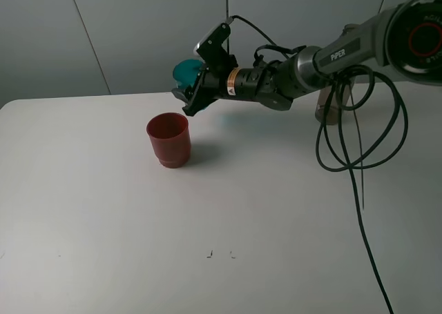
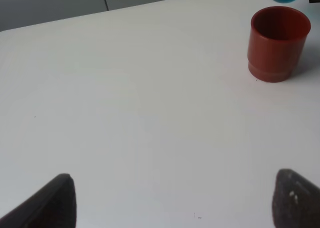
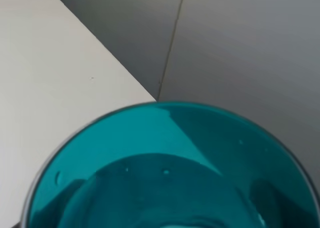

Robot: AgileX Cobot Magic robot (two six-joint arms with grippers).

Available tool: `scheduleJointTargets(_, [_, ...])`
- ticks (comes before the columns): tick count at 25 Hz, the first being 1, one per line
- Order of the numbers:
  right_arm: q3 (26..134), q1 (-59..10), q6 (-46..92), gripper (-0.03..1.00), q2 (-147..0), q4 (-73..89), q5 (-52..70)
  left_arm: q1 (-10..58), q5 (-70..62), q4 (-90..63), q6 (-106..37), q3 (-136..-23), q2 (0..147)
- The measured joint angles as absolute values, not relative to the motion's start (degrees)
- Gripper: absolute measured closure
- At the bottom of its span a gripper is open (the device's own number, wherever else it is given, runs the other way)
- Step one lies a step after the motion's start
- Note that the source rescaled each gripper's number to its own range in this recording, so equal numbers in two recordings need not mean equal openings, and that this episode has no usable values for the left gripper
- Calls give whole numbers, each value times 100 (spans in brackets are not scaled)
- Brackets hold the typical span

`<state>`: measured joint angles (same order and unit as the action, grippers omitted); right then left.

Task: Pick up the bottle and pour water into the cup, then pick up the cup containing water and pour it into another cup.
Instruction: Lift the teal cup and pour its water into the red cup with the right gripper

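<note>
R gripper (image 1: 194,93) closed tight on teal cup (image 1: 184,72). Cup is held clear of table (image 1: 103,210), wrist rolled so cup tilts, which fits the pour step.

Red cup (image 1: 168,139) stands upright just below the jaws, not touching; judged placed to catch the pour. No stream visible. Droplets on cup's inner wall in R wrist view; water level cannot be told.

Bottle (image 1: 330,110) upright, well behind gripper by the forearm, partly hidden; judged done with.

L gripper (image 2: 175,205) wide open, empty, low over table. Red cup well ahead of it. Judged parked clear of the pour.
</note>
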<state>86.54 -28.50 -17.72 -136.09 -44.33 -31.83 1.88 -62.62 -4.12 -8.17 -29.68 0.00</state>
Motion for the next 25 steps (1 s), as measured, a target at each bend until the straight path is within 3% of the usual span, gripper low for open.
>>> scheduleJointTargets(12, [8654,-2864,-868,90,-13609,-4456,-3193,188,-6262,-412,-817,-2968,0])
scheduleJointTargets(25, [8654,-2864,-809,90,-13315,-4654,-3197,188,-6262,-412,-817,-2968,0])
